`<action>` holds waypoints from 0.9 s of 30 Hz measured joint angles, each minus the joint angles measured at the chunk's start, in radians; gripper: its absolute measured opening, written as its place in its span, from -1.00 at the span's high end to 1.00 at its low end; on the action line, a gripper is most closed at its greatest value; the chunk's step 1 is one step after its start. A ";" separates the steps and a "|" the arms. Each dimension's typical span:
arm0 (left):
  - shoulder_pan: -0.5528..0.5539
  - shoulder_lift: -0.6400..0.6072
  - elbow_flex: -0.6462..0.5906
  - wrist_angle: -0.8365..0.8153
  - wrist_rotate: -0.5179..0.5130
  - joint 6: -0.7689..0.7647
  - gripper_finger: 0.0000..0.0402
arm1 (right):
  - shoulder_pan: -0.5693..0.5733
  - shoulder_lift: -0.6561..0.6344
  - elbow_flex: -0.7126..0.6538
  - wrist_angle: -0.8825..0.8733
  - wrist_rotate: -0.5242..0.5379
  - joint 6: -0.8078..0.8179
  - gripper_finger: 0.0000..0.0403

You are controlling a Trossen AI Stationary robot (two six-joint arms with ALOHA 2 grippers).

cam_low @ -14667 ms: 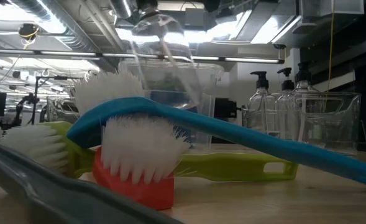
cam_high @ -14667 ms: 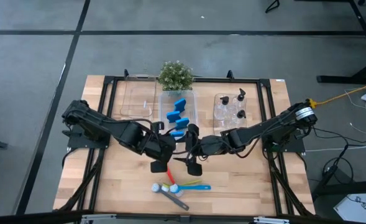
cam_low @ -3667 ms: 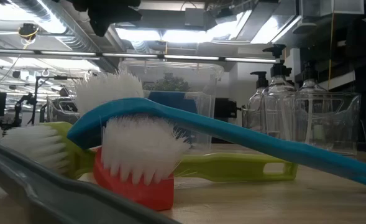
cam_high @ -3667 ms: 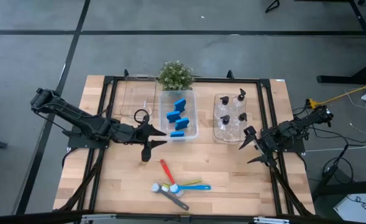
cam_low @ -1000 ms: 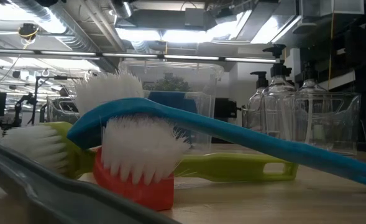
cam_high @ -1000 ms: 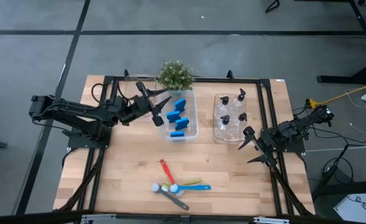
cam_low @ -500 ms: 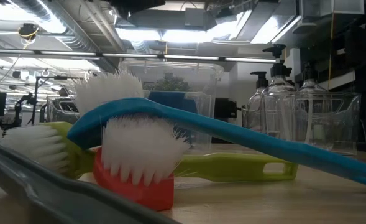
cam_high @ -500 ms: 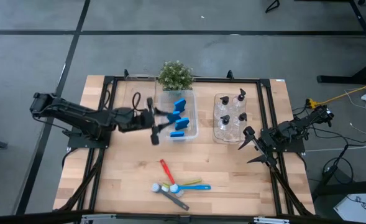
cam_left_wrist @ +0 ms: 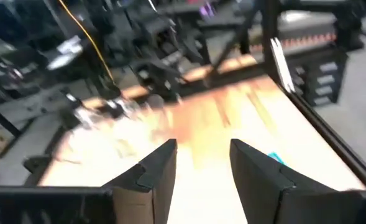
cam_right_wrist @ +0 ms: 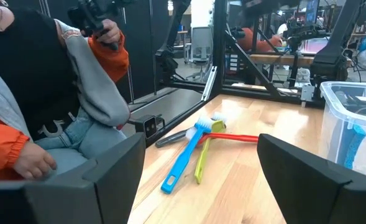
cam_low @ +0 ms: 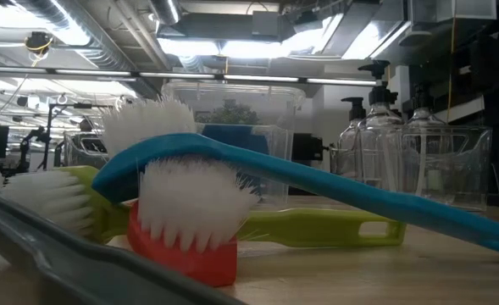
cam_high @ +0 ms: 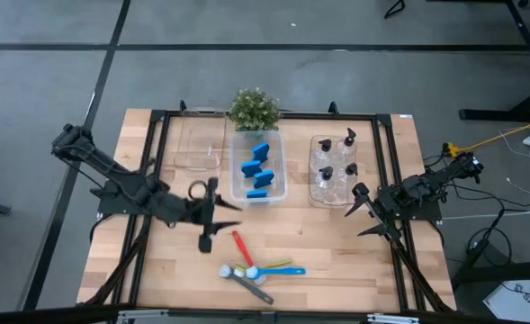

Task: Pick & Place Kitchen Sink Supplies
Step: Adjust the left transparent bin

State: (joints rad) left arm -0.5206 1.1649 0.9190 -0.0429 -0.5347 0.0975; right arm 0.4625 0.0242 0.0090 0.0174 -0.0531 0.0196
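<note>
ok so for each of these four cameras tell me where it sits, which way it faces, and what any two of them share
High view: overhead, facing straight down; both arms, left gripper near the brushes.
Low view: table height, facing level across; brushes close, no arm.
Left wrist view: on the left arm, over bare table; own open gripper.
Right wrist view: on the right arm, facing brushes, seated person; own open gripper.
Shared: brushes.

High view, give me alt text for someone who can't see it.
Four brushes lie bunched at the wooden table's front edge, untouched. The left tool hovers open and empty just behind them; the right tool waits open at the right side. Behind: bins of blue sponges and pump bottles.
</note>
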 joint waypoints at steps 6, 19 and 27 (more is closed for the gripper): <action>-0.088 0.109 0.082 -0.075 0.023 -0.057 0.29 | 0.000 0.000 0.000 0.000 0.000 0.002 -0.53; -0.205 0.298 0.143 -0.177 0.143 -0.355 0.29 | 0.000 0.000 0.000 0.000 0.000 -0.001 -0.53; -0.252 0.339 0.142 -0.316 0.158 -0.544 0.29 | 0.000 0.000 0.000 0.000 0.000 0.002 -0.53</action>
State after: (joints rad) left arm -0.7723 1.5036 1.0615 -0.3592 -0.3765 -0.4462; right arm 0.4625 0.0242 0.0090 0.0174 -0.0530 0.0212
